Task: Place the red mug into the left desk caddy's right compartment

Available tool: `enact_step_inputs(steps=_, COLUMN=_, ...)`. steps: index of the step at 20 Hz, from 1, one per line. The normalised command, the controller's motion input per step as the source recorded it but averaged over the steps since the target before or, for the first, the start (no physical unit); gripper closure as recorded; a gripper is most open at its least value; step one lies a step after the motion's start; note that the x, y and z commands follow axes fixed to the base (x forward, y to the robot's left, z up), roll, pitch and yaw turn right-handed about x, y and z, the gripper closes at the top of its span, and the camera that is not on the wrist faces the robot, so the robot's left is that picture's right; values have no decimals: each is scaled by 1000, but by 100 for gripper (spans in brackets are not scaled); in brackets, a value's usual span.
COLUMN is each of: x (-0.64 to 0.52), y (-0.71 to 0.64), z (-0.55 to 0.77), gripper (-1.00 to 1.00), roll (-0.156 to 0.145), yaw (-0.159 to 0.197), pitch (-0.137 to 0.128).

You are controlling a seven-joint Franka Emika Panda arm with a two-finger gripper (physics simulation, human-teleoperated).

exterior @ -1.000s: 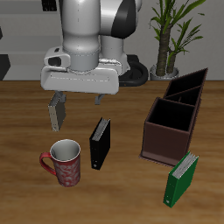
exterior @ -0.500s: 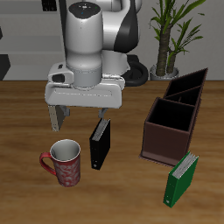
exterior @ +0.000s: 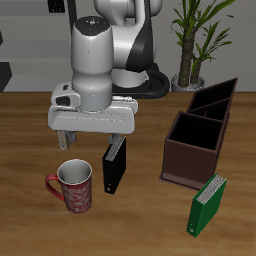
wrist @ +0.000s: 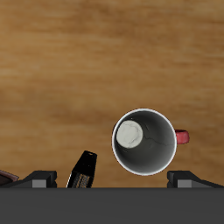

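Red mug (exterior: 74, 186), lower left, upright and empty; gripper (exterior: 91, 141) above it, fingers apart; left desk caddy (exterior: 193, 147) wells empty.

Items on the table were counted as follows: one red mug (exterior: 75, 186); three books, namely one black book (exterior: 115, 164), one green book (exterior: 208, 205) and one grey book. Desk caddies numbered one: one left desk caddy (exterior: 193, 148), reddish-brown. One potted plant (exterior: 192, 40) stood behind.

Wooden table (exterior: 140, 215), potted plant (exterior: 193, 40) behind.
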Motion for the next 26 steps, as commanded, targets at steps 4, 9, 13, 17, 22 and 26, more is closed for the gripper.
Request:
enact_step_inputs(steps=4, x=64, y=-223, z=-165, gripper=-100, roll=-14, yaw=-22, pitch=7)
enact_step_inputs(steps=9, x=51, y=-165, z=-170, gripper=-100, roll=-6, yaw=-7, pitch=0)
enact_step_inputs(steps=13, x=43, y=-47, z=-139, gripper=-100, roll=-1, yaw=-9, pitch=0)
enact_step_inputs(steps=17, x=109, y=-30, z=-166, gripper=-100, roll=-12, yaw=-14, pitch=19)
enact_step_inputs(steps=22, x=137, y=111, z=-275, gripper=-100, roll=3, yaw=-1, pitch=28)
enact_step_inputs(steps=26, x=138, y=116, z=-273, gripper=-100, roll=8, yaw=-8, pitch=34)
